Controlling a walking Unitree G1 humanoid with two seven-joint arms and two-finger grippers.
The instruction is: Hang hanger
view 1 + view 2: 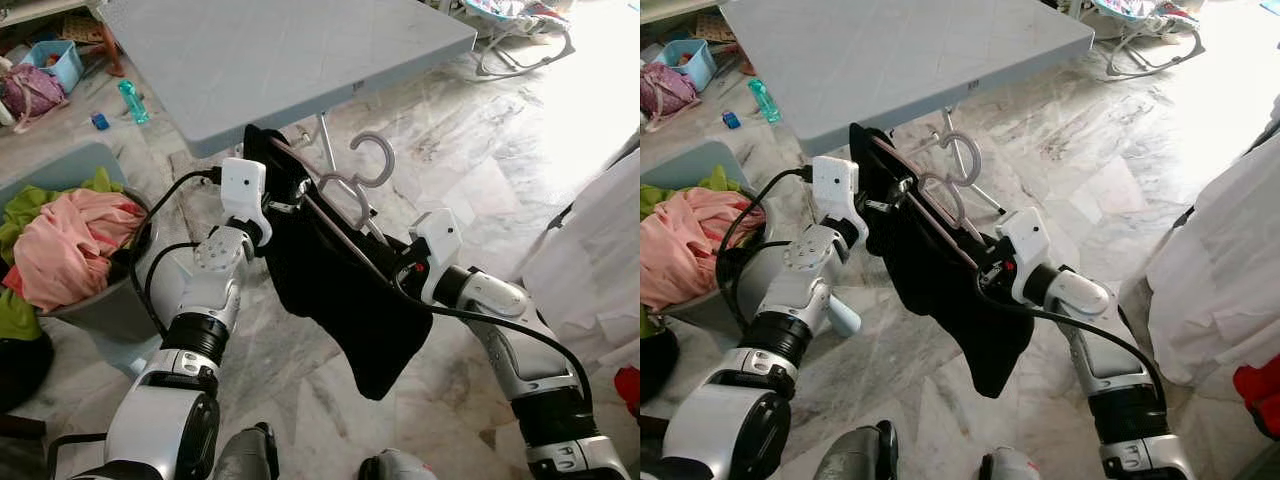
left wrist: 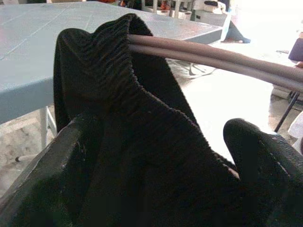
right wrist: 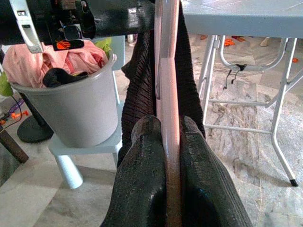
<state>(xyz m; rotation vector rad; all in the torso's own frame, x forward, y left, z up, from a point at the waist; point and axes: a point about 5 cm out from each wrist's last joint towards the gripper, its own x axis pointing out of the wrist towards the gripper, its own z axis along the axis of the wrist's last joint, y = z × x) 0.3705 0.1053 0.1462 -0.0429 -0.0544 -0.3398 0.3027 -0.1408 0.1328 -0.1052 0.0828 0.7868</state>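
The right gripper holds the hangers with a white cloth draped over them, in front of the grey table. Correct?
Not quite: the cloth is black, as the left eye view shows. The right gripper does hold the hangers, in front of the grey table.

Black ribbed garment (image 1: 340, 290) draping over pale pinkish-grey hangers (image 1: 362, 180), pale blue-grey worktop (image 1: 280, 50) sitting above veined grey-white marble floor (image 1: 470, 150), grey bucket (image 3: 85, 113) holding pink and green laundry (image 1: 70, 240)

A grey folding table (image 1: 300, 50) stands bare-topped on the marble floor (image 1: 470, 160), beside a laundry bucket (image 3: 80, 113).
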